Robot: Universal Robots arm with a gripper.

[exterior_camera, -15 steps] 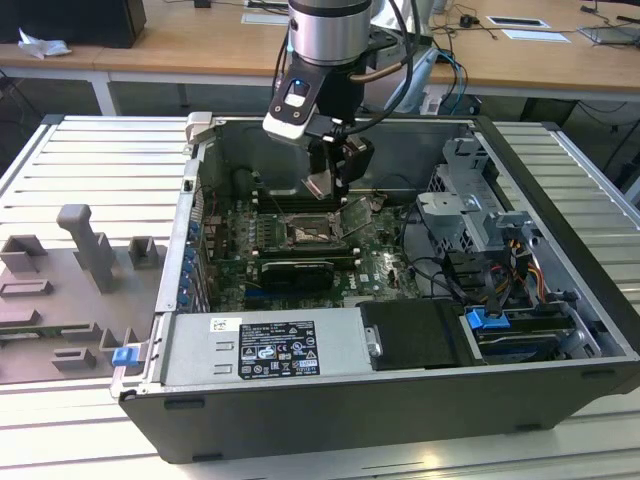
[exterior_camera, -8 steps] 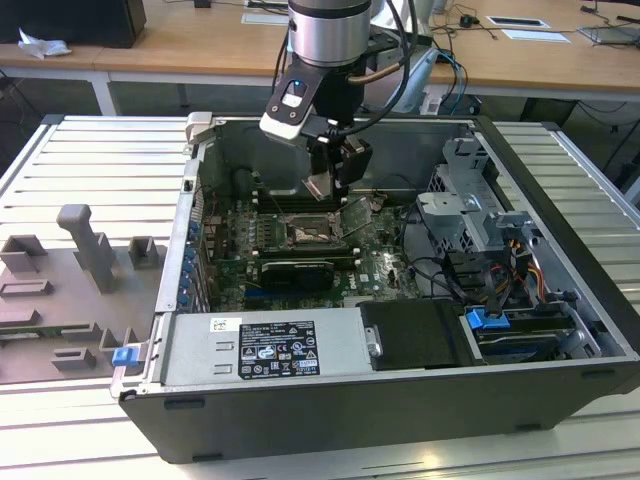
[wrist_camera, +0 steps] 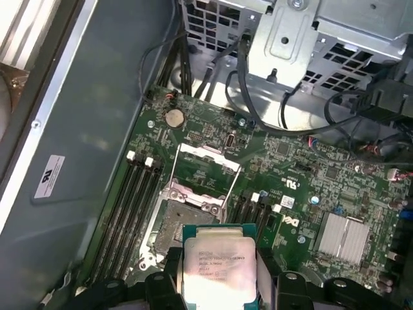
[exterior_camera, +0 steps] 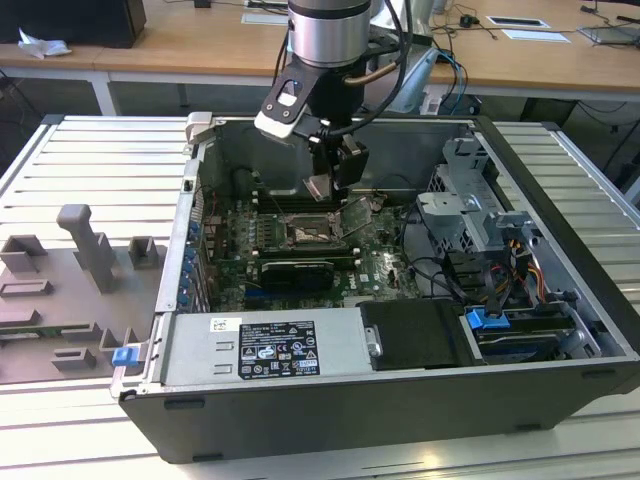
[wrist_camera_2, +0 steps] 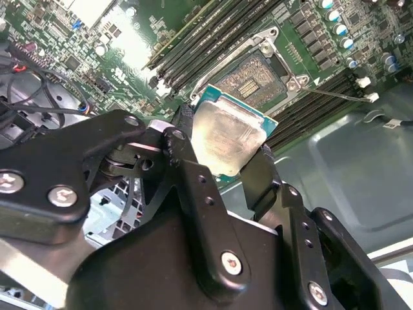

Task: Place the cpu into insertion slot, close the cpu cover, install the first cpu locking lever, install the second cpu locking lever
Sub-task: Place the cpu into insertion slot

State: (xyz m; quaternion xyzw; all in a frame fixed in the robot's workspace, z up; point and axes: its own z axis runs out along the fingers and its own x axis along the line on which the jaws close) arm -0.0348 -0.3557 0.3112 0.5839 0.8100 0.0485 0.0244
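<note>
My gripper (exterior_camera: 323,187) hangs inside the open computer case, shut on the cpu (exterior_camera: 318,186), a small silvery square chip with a green rim. In both wrist views the cpu (wrist_camera_2: 226,137) (wrist_camera: 219,268) sits between the black fingers (wrist_camera_2: 184,139), held by two opposite edges. It hovers a short way above the insertion slot (wrist_camera: 184,227) (wrist_camera_2: 253,74), whose dark centre lies bare. The cpu cover (wrist_camera: 208,169), a thin silver frame, stands swung open at the slot's right edge. A thin lever rod (wrist_camera_2: 339,94) sticks out beside the slot.
Black memory slots (wrist_camera: 132,194) flank the socket. A black graphics card (exterior_camera: 295,272) lies just in front of it. A labelled power supply (exterior_camera: 265,350), a drive cage (exterior_camera: 470,200) with loose cables (exterior_camera: 440,270) and a grey fixture (exterior_camera: 90,250) outside the case surround the work area.
</note>
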